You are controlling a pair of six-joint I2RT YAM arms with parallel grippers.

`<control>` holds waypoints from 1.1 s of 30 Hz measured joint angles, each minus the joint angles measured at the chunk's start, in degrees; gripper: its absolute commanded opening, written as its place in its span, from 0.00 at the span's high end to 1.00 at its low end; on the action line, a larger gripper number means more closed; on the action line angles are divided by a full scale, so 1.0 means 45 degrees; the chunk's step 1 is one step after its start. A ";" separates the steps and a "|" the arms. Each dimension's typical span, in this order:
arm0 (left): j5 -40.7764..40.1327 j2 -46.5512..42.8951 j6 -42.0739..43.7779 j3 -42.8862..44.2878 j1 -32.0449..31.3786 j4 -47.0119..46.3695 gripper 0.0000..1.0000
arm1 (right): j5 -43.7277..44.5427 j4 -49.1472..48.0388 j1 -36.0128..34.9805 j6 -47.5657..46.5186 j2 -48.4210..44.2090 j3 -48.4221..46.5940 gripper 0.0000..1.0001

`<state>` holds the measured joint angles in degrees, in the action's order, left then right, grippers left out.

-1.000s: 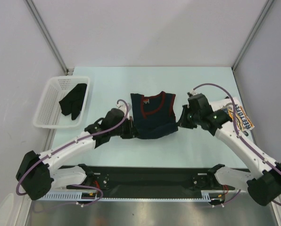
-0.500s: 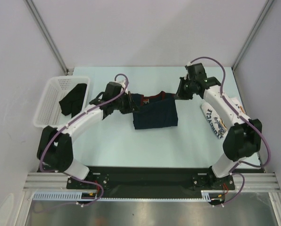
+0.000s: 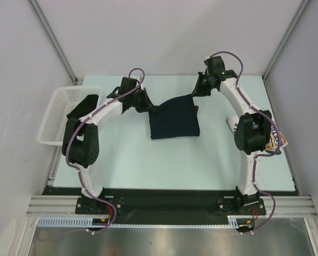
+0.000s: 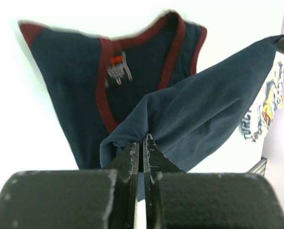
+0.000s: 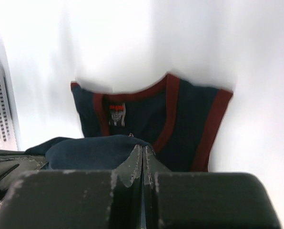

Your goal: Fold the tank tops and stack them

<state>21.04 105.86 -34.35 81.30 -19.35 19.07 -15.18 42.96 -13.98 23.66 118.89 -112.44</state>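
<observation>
Right of the white basket (image 3: 55, 121), the left gripper (image 3: 147, 105) and right gripper (image 3: 193, 94) each pinch a hem corner of the navy tank top (image 3: 174, 121), held raised above its collar. This looks like mid-fold; next, lay the hem down evenly and release. The white tank top (image 4: 268, 102) lies far right. The basket holds a dark cloth (image 3: 83, 114).

Navy cloth tank top (image 3: 173, 118), matt, slightly fuzzy, with dark-red trim (image 4: 101, 81); white perforated plastic basket (image 3: 55, 120); smooth pale tabletop (image 3: 148, 160).
</observation>
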 measured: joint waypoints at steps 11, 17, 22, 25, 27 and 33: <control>0.0044 0.2302 0.0083 0.2288 0.0563 0.0466 0.98 | -0.1530 -0.0622 0.0593 0.0398 0.3031 -0.2307 1.00; -0.0078 0.3585 0.0306 0.4172 0.0695 0.1025 0.97 | -0.1749 -0.1394 0.0801 0.0738 0.3619 -0.2526 1.00; -0.0185 0.4736 0.0316 0.5357 0.0840 0.1005 0.81 | -0.1821 -0.2234 0.0908 0.1030 0.4158 -0.2929 0.97; -0.0209 0.5391 0.0384 0.5756 0.0986 0.0899 0.27 | -0.1851 -0.2793 0.0908 0.1311 0.4580 -0.3143 0.51; -0.0306 0.5634 0.0262 0.5804 0.1117 0.0899 0.20 | -0.1860 -0.2953 0.0908 0.1243 0.4731 -0.3143 0.35; -0.1044 0.4498 0.0466 0.3803 0.1345 0.0238 0.00 | -0.1491 -0.3512 0.0908 0.0806 0.3993 -0.1554 0.16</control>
<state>16.34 126.10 -32.25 98.41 -13.30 20.14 -21.89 27.16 -9.89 27.29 136.86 -119.44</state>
